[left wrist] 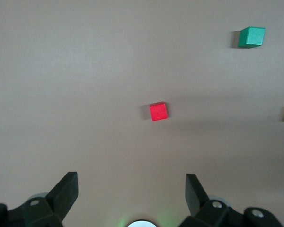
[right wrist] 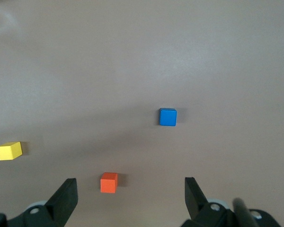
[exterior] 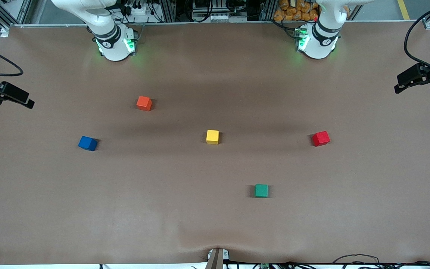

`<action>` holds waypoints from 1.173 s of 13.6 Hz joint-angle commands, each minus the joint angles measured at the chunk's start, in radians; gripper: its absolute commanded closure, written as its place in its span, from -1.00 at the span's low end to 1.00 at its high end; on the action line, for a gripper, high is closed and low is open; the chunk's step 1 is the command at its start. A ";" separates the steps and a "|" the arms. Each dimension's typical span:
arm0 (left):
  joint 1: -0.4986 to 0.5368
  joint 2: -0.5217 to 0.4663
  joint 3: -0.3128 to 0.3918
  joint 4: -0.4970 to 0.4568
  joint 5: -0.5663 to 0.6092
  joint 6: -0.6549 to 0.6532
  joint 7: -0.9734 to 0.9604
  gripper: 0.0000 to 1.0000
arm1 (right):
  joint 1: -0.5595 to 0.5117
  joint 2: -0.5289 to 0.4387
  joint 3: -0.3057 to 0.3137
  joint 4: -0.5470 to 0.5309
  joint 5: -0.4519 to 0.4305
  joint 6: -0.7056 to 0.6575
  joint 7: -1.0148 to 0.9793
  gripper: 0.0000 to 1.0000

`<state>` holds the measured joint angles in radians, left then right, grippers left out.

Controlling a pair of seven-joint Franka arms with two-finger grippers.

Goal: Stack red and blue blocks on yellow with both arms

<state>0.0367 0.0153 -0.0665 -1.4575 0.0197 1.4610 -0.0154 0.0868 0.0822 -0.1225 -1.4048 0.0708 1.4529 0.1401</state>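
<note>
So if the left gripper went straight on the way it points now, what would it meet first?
Probably bare table. The left gripper, open, points down at the mat; the red block lies closest to its line, though depth is hard to judge, so it could land just short of it.

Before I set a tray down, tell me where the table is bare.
Widest bare stretch: nearer the front camera than the small matte green cube. Also free: between the matte yellow cube and the deep red cube. Tightest: between the orange-red cube and the solid blue cube.
</note>
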 commanded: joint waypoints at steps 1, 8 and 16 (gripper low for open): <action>0.011 -0.018 -0.004 0.005 0.005 -0.005 0.018 -1.00 | 0.005 -0.007 -0.002 -0.006 0.009 -0.006 0.015 -1.00; 0.009 -0.018 -0.001 0.006 0.002 -0.005 0.032 -1.00 | -0.001 -0.007 -0.002 -0.013 0.009 -0.008 0.007 -1.00; 0.009 -0.023 -0.003 0.003 -0.009 0.002 0.032 -1.00 | -0.002 -0.005 -0.003 -0.013 0.009 -0.011 0.004 -1.00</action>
<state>0.0396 0.0071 -0.0656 -1.4534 0.0196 1.4611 -0.0004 0.0868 0.0826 -0.1253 -1.4110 0.0715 1.4440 0.1426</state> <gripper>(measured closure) 0.000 0.000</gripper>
